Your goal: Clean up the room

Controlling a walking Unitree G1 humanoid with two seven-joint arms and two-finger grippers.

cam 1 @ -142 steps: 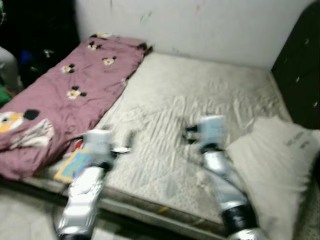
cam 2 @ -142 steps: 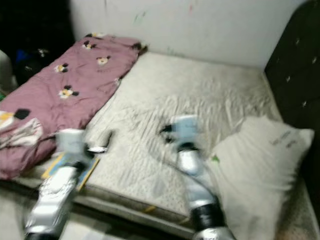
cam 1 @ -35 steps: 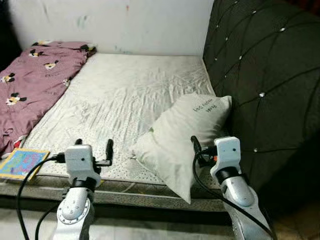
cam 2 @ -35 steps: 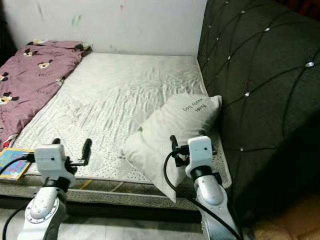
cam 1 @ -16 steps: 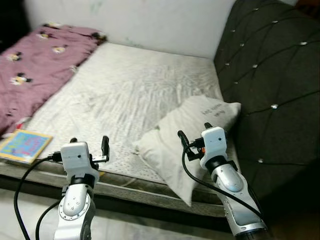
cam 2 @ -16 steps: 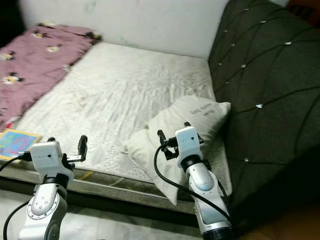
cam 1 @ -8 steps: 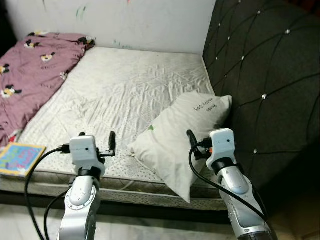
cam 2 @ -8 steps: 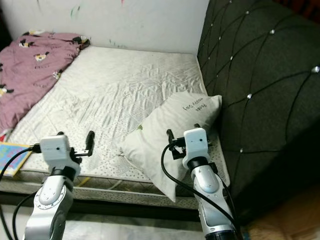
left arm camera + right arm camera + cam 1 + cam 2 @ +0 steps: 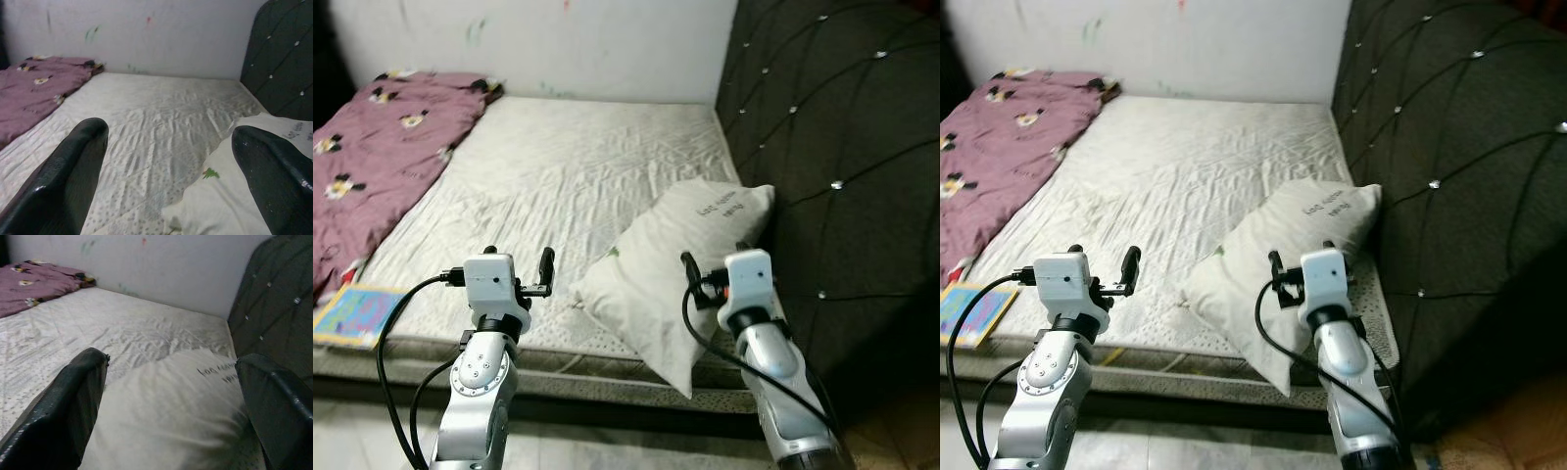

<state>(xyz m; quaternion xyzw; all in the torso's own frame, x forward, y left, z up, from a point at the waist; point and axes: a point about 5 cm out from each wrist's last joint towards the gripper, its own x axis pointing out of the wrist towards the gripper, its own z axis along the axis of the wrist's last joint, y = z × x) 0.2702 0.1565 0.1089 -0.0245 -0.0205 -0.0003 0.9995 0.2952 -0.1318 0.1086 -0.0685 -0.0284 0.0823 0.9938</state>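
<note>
Over the bed's near edge my right hand [image 9: 713, 277] hovers wide open and empty above the pillow [image 9: 677, 270], which overhangs the edge and could slide off under a clumsy pinch.

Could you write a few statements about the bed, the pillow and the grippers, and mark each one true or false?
1. The pillow lies at the headboard end of the mattress. True.
2. The right gripper is shut on the pillow. False: its fingers are spread open, with the pillow ahead of them and nothing gripped.
3. The pink blanket lies at the end of the bed far from the headboard. True.
4. The colourful book rests on top of the pillow. False: it lies at the near edge of the mattress beside the blanket.
5. The left gripper is open and holds nothing. True.
</note>
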